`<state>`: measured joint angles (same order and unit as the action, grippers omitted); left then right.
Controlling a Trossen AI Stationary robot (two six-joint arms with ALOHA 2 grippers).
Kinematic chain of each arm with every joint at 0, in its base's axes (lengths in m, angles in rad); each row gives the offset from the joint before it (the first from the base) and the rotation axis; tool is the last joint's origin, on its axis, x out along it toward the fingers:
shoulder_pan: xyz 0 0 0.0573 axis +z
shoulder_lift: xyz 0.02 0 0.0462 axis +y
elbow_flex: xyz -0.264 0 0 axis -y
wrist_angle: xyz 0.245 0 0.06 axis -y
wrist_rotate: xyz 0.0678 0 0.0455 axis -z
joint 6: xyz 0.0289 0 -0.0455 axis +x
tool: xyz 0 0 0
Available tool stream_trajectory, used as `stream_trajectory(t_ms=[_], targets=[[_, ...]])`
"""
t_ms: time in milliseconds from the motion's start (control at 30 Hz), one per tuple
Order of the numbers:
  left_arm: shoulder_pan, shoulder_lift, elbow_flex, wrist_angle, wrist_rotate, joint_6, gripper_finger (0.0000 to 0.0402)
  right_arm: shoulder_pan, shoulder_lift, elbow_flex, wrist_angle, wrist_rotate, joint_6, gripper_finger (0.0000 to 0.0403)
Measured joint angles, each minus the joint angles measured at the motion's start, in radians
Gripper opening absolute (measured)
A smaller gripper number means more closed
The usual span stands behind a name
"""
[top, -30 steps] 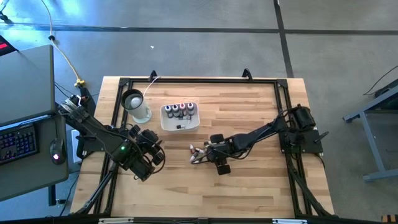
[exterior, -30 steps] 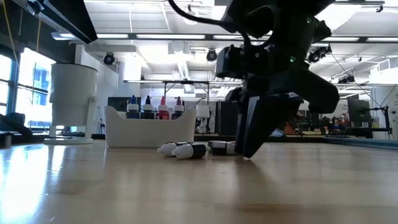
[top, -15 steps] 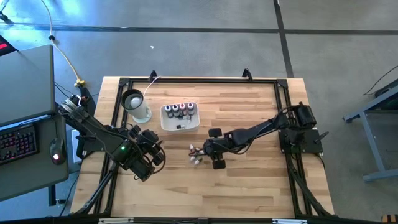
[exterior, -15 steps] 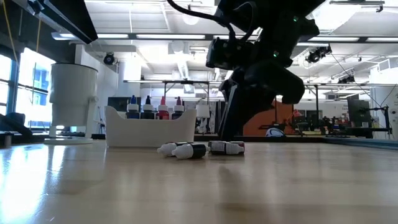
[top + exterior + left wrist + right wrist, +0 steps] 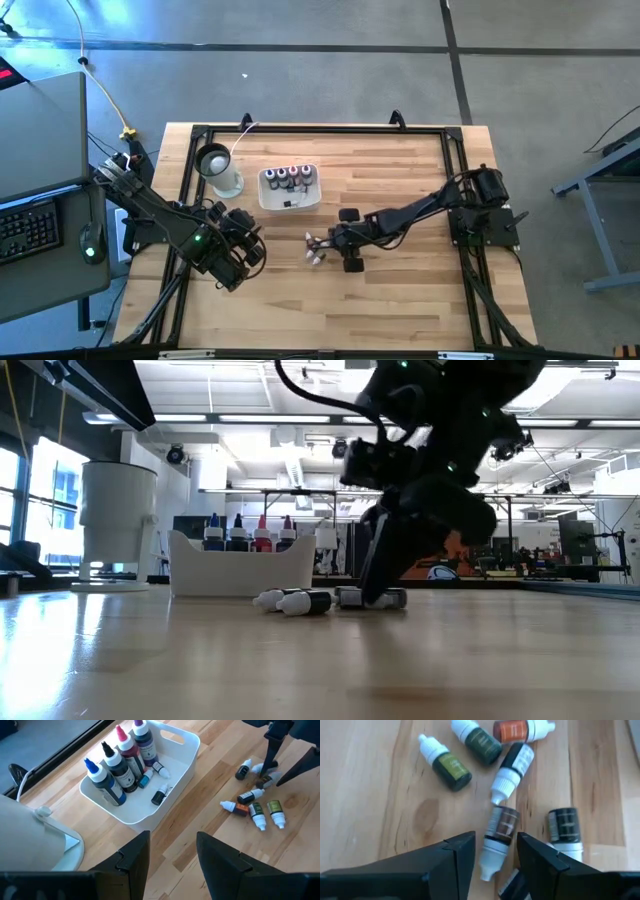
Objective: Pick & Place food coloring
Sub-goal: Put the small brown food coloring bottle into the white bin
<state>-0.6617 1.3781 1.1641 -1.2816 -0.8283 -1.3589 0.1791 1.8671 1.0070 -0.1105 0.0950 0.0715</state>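
The right claw hangs open astride a small brown-labelled dropper bottle lying on the wooden surface; the left claw waits open.

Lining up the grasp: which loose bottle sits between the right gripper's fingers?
The brown-labelled, white-capped dropper bottle, lying flat; the orange, green and black ones lie beyond the fingers.

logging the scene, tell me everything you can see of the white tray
The white tray is a squarish, glossy, plastic-looking bin with rounded corners, flared walls and a cut-out handle at one end. It sits upright on the wooden table, behind the scattered small bottles and beside the white cup. Inside, four larger dropper bottles stand in a row with blue, black, pink and purple tips, and three small ones lie on its floor. Neither gripper touches it.
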Motion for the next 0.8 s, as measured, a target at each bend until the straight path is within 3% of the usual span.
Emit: stream_trajectory(t_ms=[433,800], targets=[[0.0,0.0,0.0,0.0,0.0,0.0,0.0159,-0.001,-0.002,-0.109,0.188,-0.018,0.016,0.0132],[0.0,0.0,0.0,0.002,0.0,0.0,0.0159,-0.023,-0.007,-0.112,0.206,-0.061,0.022,0.0063]])
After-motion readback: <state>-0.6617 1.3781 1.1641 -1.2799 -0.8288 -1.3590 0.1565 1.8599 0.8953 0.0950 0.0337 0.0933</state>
